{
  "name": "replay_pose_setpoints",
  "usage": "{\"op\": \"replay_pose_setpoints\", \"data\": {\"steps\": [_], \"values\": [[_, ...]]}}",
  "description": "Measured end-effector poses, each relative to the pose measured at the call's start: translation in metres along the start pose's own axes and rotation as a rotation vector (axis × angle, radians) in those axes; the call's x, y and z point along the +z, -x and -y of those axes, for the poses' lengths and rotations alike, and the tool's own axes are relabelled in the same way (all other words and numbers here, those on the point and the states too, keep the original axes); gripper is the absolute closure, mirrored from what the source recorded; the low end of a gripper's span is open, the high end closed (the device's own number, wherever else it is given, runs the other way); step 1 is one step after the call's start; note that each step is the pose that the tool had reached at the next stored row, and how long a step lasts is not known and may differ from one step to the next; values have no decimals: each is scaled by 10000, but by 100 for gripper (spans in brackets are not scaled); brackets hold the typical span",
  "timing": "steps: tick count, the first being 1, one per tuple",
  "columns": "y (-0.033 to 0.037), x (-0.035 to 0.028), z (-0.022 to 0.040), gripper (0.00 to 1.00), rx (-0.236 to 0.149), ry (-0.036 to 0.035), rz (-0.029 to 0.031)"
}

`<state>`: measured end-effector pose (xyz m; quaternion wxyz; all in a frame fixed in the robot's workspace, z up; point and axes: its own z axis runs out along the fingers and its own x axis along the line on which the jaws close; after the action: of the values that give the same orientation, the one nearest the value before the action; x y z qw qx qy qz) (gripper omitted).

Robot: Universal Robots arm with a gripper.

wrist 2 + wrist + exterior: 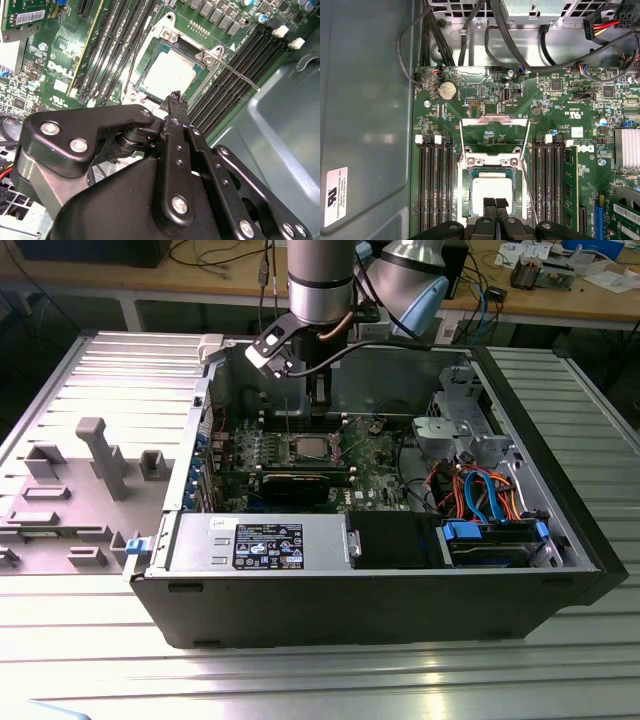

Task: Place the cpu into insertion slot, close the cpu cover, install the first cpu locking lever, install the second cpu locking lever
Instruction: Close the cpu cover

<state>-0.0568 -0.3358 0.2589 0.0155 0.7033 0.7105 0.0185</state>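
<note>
The cpu [491, 189] lies flat in the insertion slot [468, 196] on the green motherboard, its silver top showing, and it also shows in the second wrist view [167, 75] and the exterior view [312, 447]. The cpu cover [494, 120] stands swung up from its hinge, so the board shows through its window. One thin wire locking lever [532, 185] runs unlatched along one side of the socket and sticks out free [241, 76]. My gripper [495, 204] hangs just over the chip's near edge, shut with nothing in it, its tip [175, 97] above the socket rim.
Long black memory slots [435, 185] flank the socket on both sides. Cables [530, 60] run along the case's inner wall. A silver power supply [270, 540] and a drive bay [495, 540] fill the case's front. A grey fixture plate [90, 470] lies at the exterior view's left.
</note>
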Motion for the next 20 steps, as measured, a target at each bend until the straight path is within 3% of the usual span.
{"op": "replay_pose_setpoints", "data": {"steps": [20], "values": [[0,-54,-3,89,0,0,0]]}}
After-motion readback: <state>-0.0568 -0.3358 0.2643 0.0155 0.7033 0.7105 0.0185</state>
